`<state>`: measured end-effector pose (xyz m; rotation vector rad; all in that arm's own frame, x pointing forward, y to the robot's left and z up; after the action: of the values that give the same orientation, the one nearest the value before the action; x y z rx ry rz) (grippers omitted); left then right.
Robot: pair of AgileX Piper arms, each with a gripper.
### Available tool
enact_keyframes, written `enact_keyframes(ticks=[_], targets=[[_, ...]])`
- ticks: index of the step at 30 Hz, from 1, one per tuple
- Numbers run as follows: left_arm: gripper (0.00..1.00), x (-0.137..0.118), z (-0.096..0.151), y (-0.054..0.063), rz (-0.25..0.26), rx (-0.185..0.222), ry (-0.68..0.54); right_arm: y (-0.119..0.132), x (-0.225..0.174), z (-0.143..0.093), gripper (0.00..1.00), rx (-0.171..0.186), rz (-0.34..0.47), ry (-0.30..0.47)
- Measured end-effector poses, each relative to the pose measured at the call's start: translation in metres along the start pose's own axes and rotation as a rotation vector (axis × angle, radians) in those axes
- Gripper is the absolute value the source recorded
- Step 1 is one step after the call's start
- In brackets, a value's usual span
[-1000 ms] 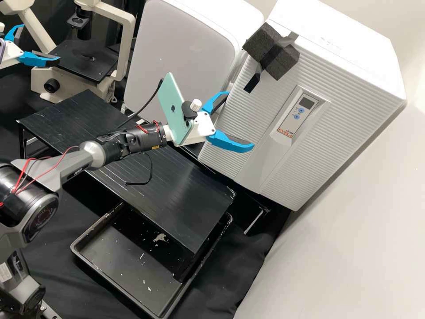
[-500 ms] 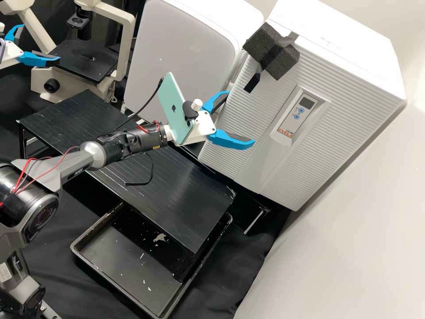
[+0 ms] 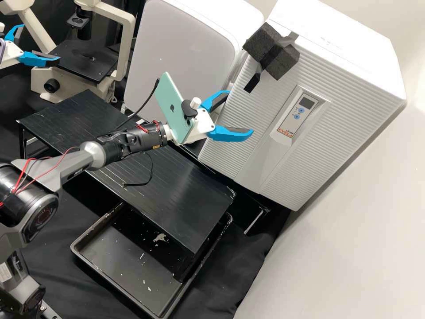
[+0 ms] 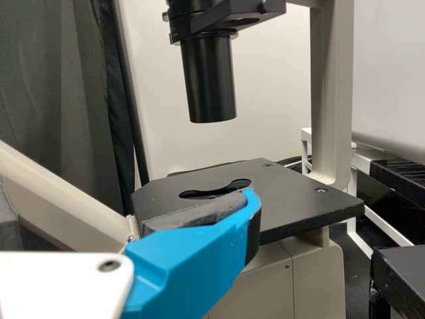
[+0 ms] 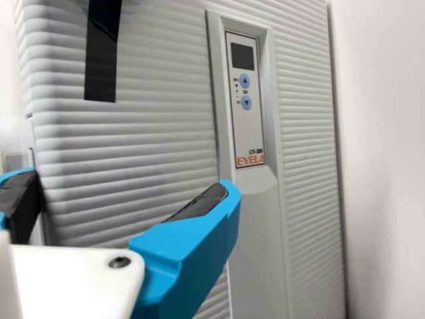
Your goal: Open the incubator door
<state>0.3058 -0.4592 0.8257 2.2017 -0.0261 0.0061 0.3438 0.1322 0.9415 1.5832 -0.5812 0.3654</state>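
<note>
- The big white boxy incubator (image 3: 354, 57) is the landmark; its ridged white plastic door (image 3: 310, 150) looks closed — a narrow panel with a dark screen and two blue buttons (image 3: 299, 113) sits on the door.
- Black foam blocks (image 3: 274, 51) are taped to the incubator's upper front corner.
- Right gripper (image 3: 240, 112): jaws wide, at the incubator's side edge, one finger in front of the door; I can't tell whether it touches.
- Left gripper (image 3: 40, 43): jaws wide too — well apart from the incubator, by a beige microscope with a flat black stage (image 3: 84, 62).
- A black slatted low stand (image 3: 186, 190) is near the incubator's base.
</note>
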Motion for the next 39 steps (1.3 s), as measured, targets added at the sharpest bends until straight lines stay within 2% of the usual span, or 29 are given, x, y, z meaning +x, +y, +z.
enact_keyframes(ticks=[17,39], targets=[[1.00,0.0000,0.0000,0.0000,0.000,0.000,0.000,-0.0041,-0.0017,-0.0024,0.00,-0.001,-0.029,0.008],[1.00,0.0000,0.0000,0.0000,0.000,0.000,0.000,-0.0069,-0.0042,-0.0038,0.00,-0.023,-0.050,0.031]])
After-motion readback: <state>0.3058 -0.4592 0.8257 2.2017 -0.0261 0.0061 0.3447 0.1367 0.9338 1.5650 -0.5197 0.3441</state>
